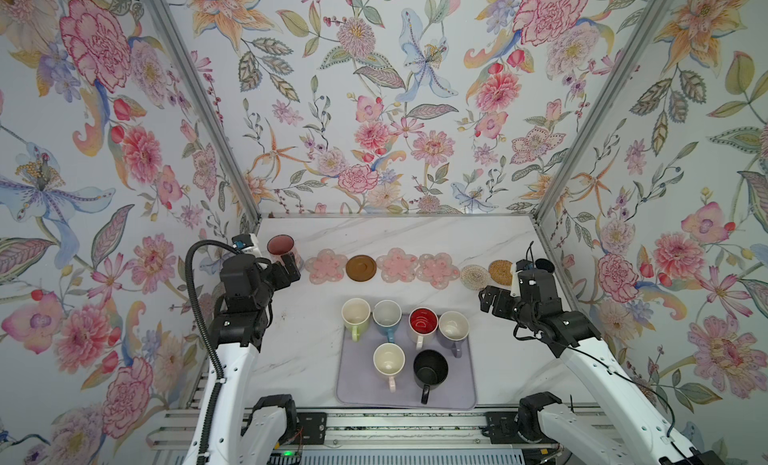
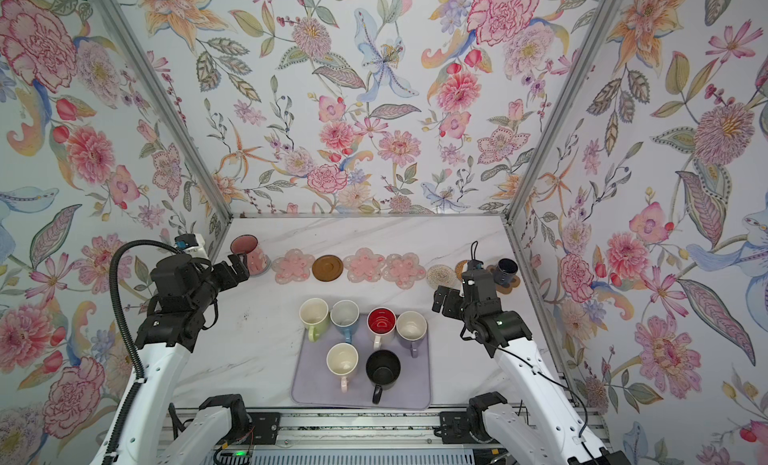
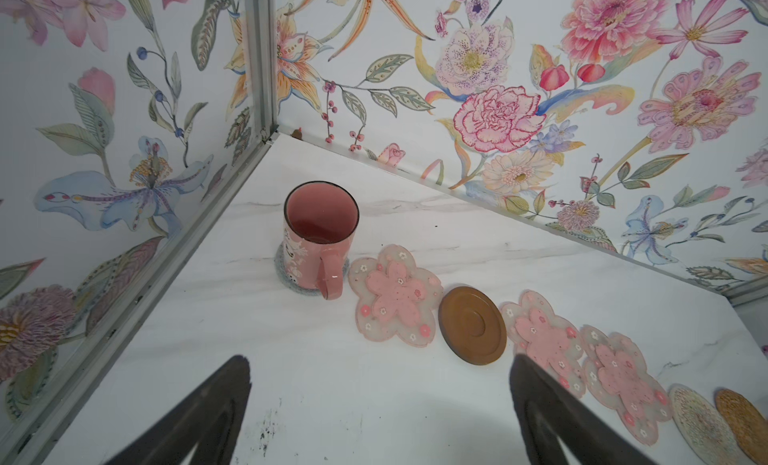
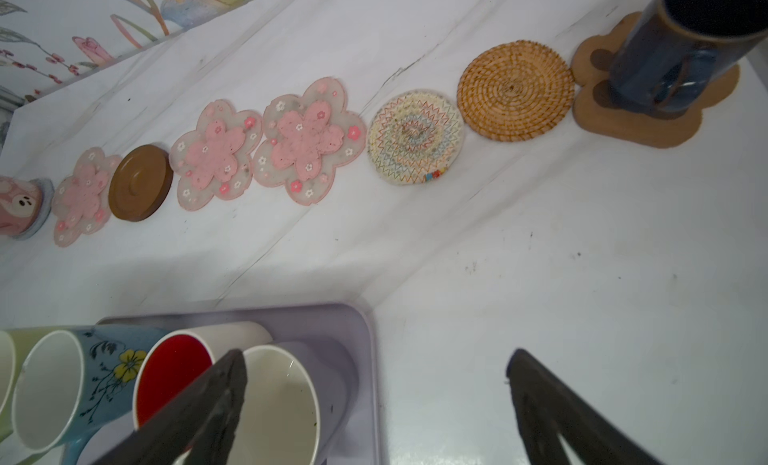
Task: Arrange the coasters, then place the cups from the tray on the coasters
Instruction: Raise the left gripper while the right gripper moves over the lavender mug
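Observation:
The coasters lie in a row at the back: a pink flower, a brown disc, two more flowers, and two woven rounds. The tall pink cup stands on a grey coaster at the left end. At the right end the navy cup stands on a paw coaster. My left gripper is open and empty just in front of the pink cup. My right gripper is open and empty between the woven rounds and the tray.
On the tray stand the lime, blue, red-inside, lavender, cream and black cups. Floral walls close in the marble table on three sides. A metal rail runs along the front.

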Controlling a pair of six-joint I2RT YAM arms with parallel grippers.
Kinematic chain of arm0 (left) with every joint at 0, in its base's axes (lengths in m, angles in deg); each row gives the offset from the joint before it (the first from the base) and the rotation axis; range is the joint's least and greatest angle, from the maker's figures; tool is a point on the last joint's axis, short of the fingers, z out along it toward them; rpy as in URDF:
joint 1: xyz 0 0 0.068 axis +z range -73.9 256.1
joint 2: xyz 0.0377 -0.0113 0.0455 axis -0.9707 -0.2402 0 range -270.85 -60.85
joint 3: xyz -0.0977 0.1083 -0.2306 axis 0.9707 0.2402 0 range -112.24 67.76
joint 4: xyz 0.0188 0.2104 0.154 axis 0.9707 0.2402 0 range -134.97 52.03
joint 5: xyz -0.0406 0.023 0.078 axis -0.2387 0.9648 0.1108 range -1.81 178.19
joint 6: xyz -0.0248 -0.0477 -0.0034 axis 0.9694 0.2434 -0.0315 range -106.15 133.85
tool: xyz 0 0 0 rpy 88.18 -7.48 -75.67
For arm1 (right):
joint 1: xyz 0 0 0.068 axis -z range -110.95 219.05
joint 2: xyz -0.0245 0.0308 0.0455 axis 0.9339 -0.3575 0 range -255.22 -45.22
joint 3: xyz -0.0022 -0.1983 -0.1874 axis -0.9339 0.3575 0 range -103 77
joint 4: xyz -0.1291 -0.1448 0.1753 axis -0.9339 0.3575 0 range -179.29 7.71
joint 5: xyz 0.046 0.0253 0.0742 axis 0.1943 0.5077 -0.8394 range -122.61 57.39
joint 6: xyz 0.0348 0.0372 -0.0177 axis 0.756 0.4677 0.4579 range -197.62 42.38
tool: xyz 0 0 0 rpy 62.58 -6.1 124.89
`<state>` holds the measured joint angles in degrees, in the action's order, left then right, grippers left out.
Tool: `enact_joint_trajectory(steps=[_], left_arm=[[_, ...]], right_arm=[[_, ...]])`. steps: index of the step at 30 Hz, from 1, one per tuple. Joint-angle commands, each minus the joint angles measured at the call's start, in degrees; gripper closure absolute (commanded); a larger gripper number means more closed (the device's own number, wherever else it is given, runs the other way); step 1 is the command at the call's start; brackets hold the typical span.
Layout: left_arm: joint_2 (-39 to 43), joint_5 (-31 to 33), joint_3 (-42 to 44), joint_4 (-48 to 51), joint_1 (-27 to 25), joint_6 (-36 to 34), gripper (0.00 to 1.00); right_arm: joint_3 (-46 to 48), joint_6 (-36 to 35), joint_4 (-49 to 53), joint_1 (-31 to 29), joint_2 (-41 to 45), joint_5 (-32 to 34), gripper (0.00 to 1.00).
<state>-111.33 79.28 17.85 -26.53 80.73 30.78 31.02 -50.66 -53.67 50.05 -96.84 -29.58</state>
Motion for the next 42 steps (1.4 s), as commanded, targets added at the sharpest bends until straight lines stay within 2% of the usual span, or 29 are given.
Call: enact_joint_trajectory(steps=[1, 7, 16, 31, 42], left_arm=[[0.25, -6.04, 2.98, -1.99, 0.45, 2.94, 0.02], [1.63, -7.10, 4.60, -2.99, 0.44, 4.07, 0.02], [2.31, -8.68, 6.08, -4.10, 0.38, 5.50, 0.02], [4.14, -8.34, 6.58, -4.54, 0.38, 5.57, 0.01], [4.34, -8.92, 6.58, -4.60, 0.39, 5.57, 0.01]], right_arm=[[-1.33, 4.45, 7.58, -4.50, 0.97, 2.54, 0.03], [1.31, 11.09, 10.31, -15.66, 3.09, 3.97, 0.05], [6.47, 19.95, 11.14, -27.44, 4.46, 6.57, 0.11], [10.47, 22.53, 3.42, -32.53, -1.91, 9.76, 0.26], [11.43, 22.79, 2.89, -33.55, -4.66, 14.00, 0.48]])
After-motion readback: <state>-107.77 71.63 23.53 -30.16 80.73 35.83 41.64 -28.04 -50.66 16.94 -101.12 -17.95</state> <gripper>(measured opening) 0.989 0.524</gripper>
